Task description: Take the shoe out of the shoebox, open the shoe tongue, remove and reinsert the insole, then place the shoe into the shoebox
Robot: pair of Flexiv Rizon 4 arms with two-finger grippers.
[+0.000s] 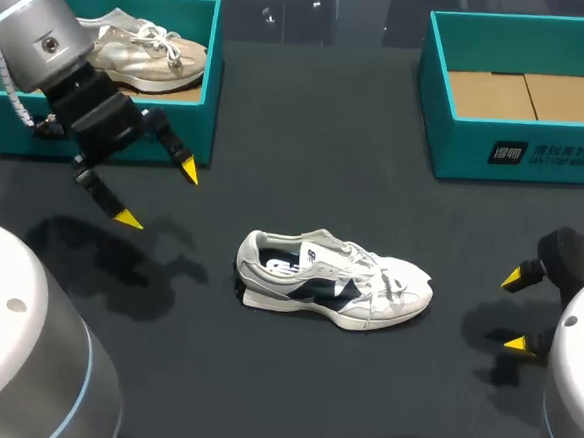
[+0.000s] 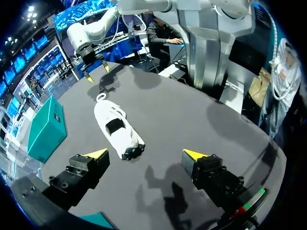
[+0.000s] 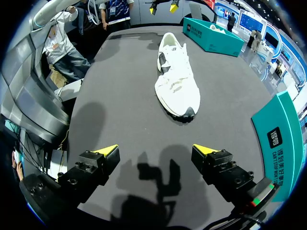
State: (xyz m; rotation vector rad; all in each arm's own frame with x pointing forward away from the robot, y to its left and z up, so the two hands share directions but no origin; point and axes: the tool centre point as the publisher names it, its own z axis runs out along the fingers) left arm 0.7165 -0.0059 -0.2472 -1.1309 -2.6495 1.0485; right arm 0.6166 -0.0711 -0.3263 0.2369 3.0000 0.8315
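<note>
So, from overhead, our white-and-navy mesh sneaker (image 1: 333,279) sits on the dark table (image 1: 259,397), well apart from the teal cardboard shoebox (image 1: 457,150) (our right-hand one). Left wrist view: our left gripper (image 2: 145,154) gapes wide, holding nothing. Right wrist view: right gripper (image 3: 156,149) likewise, with the sneaker ahead.

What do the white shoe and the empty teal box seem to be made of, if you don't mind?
White shoe: probably matte leather or synthetic, judging by layered panels. Empty teal box: likely cardboard, smooth teal outside, bare brown flaps inside.
</note>
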